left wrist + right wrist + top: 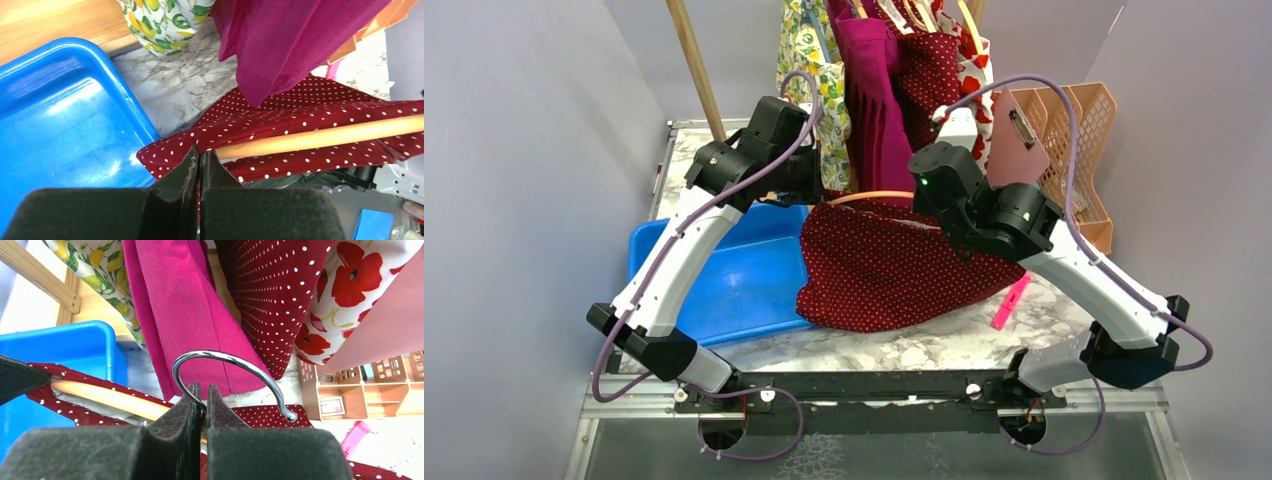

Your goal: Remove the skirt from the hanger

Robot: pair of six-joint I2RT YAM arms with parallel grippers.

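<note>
Now: L pincer (200,157) grips 1 skirt (894,270), R pincer (201,392) 1 hanger (320,137).

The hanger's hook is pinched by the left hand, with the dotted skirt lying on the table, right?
No: the right hand pinches the hook, as the right wrist view shows. The skirt is held above the table.

The dark red, white-dotted skirt (894,275) hangs spread across the centre of the top view, on its hanger (869,196). The hanger's pale wooden bar runs through the skirt's upper edge. Its chrome hook (225,360) arches upward.
</note>
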